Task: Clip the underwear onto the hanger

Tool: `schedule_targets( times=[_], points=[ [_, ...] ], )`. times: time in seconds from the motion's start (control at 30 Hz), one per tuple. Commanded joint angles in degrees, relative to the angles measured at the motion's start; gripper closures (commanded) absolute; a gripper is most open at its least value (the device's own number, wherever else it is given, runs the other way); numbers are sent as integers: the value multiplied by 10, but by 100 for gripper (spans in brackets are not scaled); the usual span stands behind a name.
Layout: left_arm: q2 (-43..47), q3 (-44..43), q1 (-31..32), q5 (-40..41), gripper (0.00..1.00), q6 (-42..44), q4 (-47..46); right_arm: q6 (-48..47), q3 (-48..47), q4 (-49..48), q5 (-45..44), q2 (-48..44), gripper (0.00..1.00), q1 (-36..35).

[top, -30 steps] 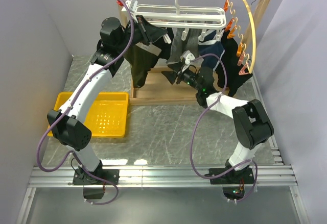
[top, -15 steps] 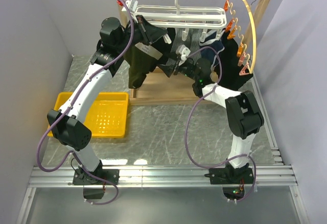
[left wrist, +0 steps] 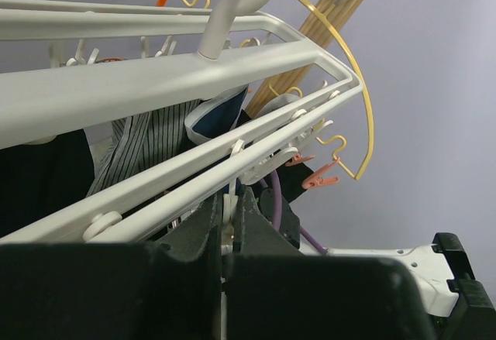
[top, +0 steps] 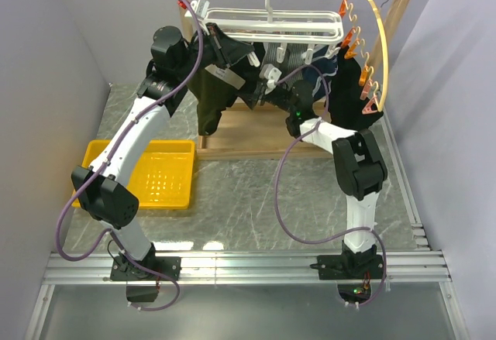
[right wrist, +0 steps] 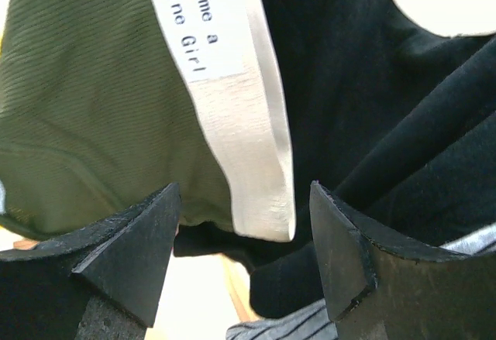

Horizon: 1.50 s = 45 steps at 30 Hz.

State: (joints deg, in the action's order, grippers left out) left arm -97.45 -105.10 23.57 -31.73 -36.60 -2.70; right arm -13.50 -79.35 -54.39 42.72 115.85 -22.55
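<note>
- The underwear point(top: 209, 101) hangs below the 9 o'clock end of the hanger point(top: 271, 26), at about 11 o'clock from the middle of the table point(top: 256, 200).
- The left gripper point(top: 219, 49) is up at the top of the underwear, just under the hanger's frame.
- In the left wrist view its fingers point(left wrist: 203, 228) are pressed together with a thin white sliver between them; whether that is a clip or cloth cannot be told.
- The right gripper point(right wrist: 244, 193) is spread wide and holds nothing.
- Just beyond its fingertips lies the end of the beige waistband point(right wrist: 248, 139), with its label point(right wrist: 198, 22) at 12 o'clock.
- Green cloth lies at 10 o'clock of that gap and a black garment point(right wrist: 372, 84) at 2 o'clock.
- A yellow tray point(top: 167, 173) sits at 9 o'clock on the table.
</note>
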Motion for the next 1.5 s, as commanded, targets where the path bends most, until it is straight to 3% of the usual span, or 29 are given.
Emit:
schedule_targets(
  times=[0.0,0.67,0.83,1.13,1.33,1.47],
  points=[
    [0,16,2,-57,100,9,54,-12,-44,-18,11,17,26,5],
    [6,36,2,-64,100,-5,41,-7,-150,47,102,97,28,17],
    [6,34,1,-65,100,-8,40,20,-171,79,128,110,32,20],
    [9,35,0,-62,100,-12,42,151,-260,95,143,162,31,39],
    [4,30,-1,-63,100,-12,43,221,-263,70,150,158,47,48],
    [6,33,0,-61,100,-11,43,264,-225,44,165,129,66,51]
  ],
)
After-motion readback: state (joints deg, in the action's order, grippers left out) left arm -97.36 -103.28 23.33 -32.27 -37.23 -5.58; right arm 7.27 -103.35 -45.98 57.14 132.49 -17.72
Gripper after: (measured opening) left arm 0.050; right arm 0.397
